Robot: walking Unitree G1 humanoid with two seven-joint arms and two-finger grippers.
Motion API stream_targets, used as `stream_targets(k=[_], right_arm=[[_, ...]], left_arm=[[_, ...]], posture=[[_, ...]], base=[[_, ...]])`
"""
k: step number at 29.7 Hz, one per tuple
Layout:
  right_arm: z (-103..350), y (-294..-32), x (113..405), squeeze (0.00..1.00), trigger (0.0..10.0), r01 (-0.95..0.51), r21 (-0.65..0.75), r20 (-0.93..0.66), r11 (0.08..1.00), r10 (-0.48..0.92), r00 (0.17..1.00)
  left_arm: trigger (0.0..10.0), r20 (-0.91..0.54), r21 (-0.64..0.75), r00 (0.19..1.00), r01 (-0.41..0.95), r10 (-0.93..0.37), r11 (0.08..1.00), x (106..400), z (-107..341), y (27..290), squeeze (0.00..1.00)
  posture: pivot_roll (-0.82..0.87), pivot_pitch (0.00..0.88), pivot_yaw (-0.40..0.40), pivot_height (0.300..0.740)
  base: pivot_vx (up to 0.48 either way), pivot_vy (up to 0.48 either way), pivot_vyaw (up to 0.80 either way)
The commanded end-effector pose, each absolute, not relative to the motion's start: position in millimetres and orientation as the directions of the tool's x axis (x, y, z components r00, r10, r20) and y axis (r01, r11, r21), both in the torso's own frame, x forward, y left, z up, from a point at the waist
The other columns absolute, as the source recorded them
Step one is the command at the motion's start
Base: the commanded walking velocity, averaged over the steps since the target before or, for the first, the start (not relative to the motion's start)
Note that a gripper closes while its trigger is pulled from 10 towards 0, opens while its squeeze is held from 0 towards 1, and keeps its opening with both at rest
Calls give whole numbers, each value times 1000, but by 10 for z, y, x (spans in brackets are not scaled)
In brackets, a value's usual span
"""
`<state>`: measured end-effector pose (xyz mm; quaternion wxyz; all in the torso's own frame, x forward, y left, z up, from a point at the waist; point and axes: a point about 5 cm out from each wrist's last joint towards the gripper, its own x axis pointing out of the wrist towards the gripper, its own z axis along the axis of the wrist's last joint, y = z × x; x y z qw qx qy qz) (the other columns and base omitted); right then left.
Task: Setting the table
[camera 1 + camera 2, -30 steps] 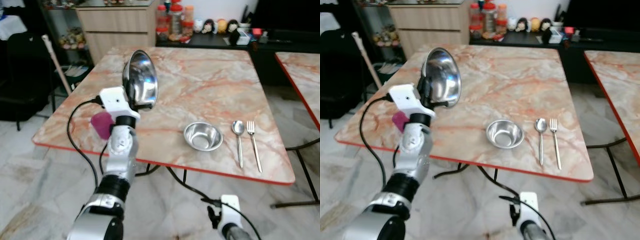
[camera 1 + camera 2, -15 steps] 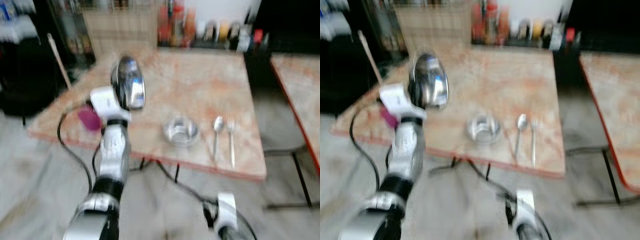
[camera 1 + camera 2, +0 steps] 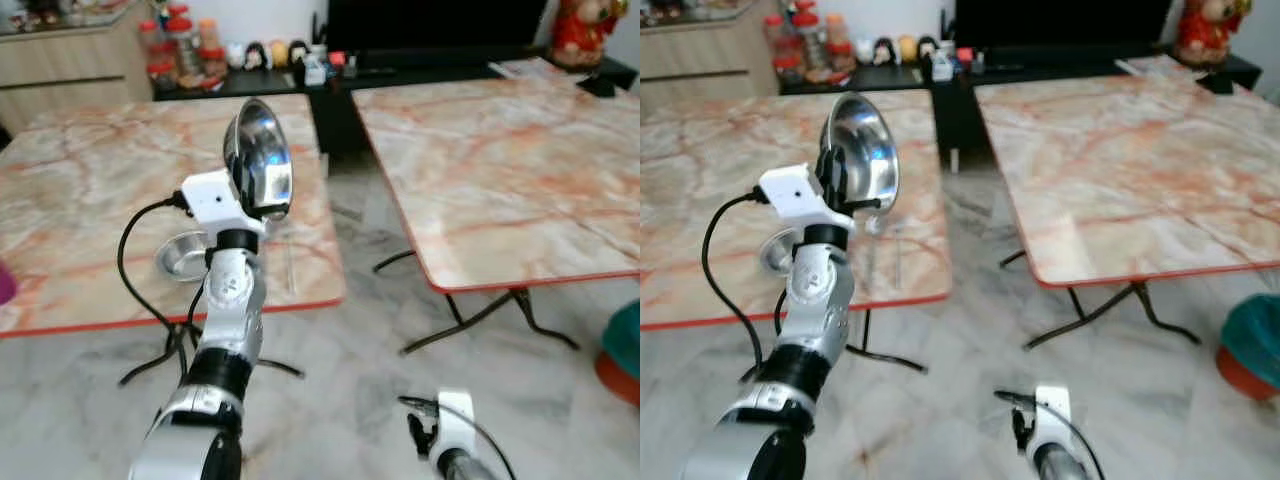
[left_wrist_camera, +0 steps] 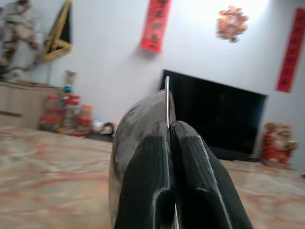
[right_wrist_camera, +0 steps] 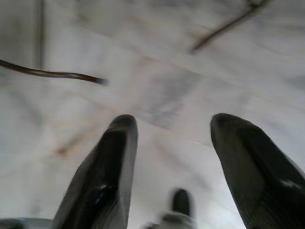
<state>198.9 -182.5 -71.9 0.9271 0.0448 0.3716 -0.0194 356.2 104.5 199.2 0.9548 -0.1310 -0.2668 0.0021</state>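
Marble tabletop [image 3: 80,190]: left hand [image 3: 262,190] clamps steel bowl [image 3: 258,150] on edge, above it; right hand [image 5: 174,157] spread, idle.

Shiny silver bowl [image 3: 259,160], orange-veined marble table [image 3: 80,190].

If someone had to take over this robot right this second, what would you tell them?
Left claw: shut on the rim of a steel bowl, held up on edge in the air.
Right claw: open, holding nothing, hanging low over the floor.
Done: a small steel bowl sits near the front edge of the left table, with cutlery beside it, half hidden by the arm.
Left: set the bowl down; the right table has nothing laid on it.
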Motion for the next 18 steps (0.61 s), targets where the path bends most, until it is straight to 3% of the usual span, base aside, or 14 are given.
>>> stream_targets(k=[1, 18], right_arm=[[-678, -1790, 2066, 0, 10000, 72, 81, -670, 994, 1, 742], [-676, -1785, 2064, 0, 10000, 66, 76, -665, 995, 1, 746]], left_arm=[[10000, 550, -252, 829, 53, 98, 966, 3570, 2115, 1136, 0], [10000, 550, -253, 830, 57, 95, 966, 3572, 2121, 1132, 0]], posture=[[-32, 0, 29, 740], [-32, 0, 41, 740]], base=[[0, -352, 0], [0, -352, 0]])
